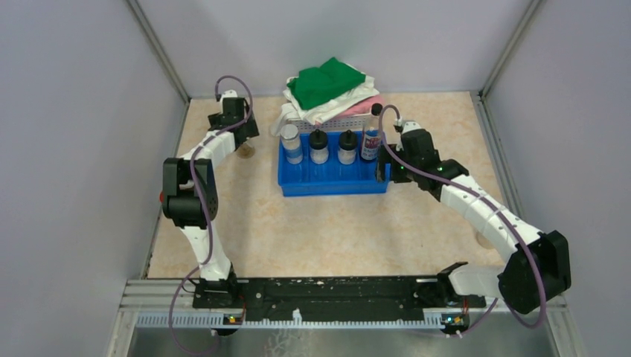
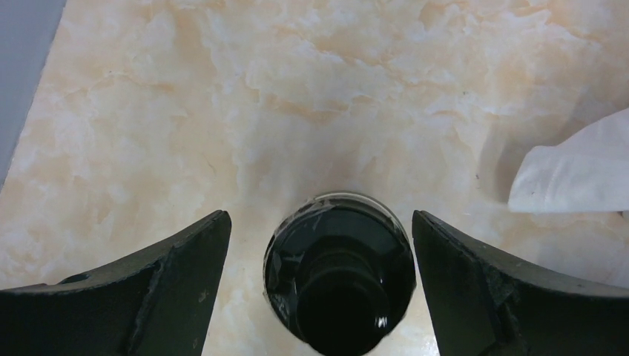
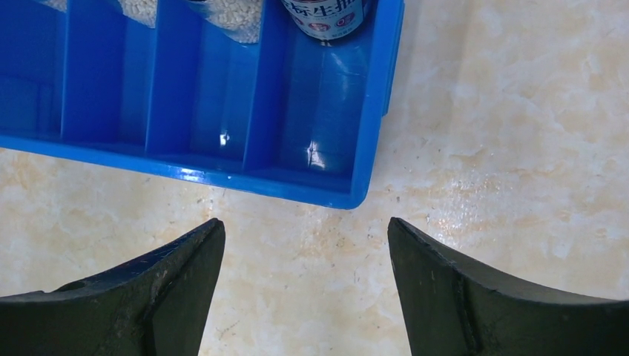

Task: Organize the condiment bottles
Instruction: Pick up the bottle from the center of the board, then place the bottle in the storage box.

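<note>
A clear glass bottle with a black cap (image 2: 337,274) stands on the table, seen from above between the fingers of my open left gripper (image 2: 319,219); the fingers stand apart from it on both sides. In the top view this gripper (image 1: 242,140) is left of the blue tray, and the bottle (image 1: 245,152) is mostly hidden under it. Several bottles stand in the tray's back row: a silver-capped jar (image 1: 290,141), two black-capped bottles (image 1: 318,146) (image 1: 347,146) and a taller one with a blue-red label (image 1: 370,135). My right gripper (image 3: 304,222) is open and empty over the table by the tray's front right corner.
The blue compartmented tray (image 1: 335,186) lies mid-table; its front compartments (image 3: 311,133) show bare. A white basket of cloths (image 1: 327,89) stands behind it, and a white cloth edge (image 2: 578,174) lies right of the left gripper. A small pale object (image 1: 484,239) is half hidden behind the right arm.
</note>
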Controlling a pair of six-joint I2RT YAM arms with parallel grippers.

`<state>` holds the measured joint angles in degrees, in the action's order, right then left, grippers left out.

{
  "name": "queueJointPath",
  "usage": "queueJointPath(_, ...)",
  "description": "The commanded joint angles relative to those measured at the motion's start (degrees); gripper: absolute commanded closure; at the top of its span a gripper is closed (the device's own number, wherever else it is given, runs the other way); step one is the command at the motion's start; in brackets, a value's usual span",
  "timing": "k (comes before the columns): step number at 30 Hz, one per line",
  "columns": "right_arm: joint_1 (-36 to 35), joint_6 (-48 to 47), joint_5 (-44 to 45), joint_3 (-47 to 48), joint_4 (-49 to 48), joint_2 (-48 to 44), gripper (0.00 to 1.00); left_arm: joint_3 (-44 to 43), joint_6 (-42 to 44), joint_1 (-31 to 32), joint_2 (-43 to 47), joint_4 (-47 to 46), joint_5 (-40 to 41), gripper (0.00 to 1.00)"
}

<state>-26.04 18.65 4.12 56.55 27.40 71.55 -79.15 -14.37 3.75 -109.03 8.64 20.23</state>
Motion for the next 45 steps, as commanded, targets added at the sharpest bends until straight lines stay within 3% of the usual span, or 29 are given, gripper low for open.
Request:
queueJointPath(1, 0.5, 0.5, -0.8, -0.9, -2.7, 0.6, 0.20, -2.9, 0.6, -0.5, -1.9, -2.7, -2.4, 0.04)
queueJointPath(3, 0.6, 0.6, -0.8, -1.0, -2.8, 0.7, 0.20, -2.7, 0.2, -0.5, -1.9, -2.6, -3.1, 0.10)
queueJointPath(10, 0.6, 0.8, -1.7, -0.8, -2.6, 0.6, 0.20, -1.9, 0.2, -0.6, -1.7, -2.8, -3.0, 0.52)
queueJointPath(18, 0.6, 1.2, -1.7, -1.5, -1.5, -2.2, 0.20, -1.5, -0.4, -0.5, 2.2, 1.4, -4.5, 0.63)
queueJointPath(24, 0.6, 1.9, -2.4, -1.6, -0.9, -4.3, 0.20, -2.5, 1.0, 0.8, 10.8, 9.1, -10.8, 0.80)
queueJointPath(29, 0.6, 2.8, -3.4, -1.9, -0.4, -6.8, 0.20, -2.3, 1.9, 5.0, 18.1, 14.3, -13.1, 0.80)
queueJointPath(35, 0.6, 2.7, -2.0, -0.7, 2.0, -9.9, 0.20, -3.9, 1.8, 15.3, 23.9, 17.9, -13.4, 0.79)
queueJointPath(45, 0.6, 2.3, 9.9, 6.7, 11.0, -12.3, 0.20, -2.7, -0.4, 33.8, 22.4, 12.5, -8.5, 0.79)
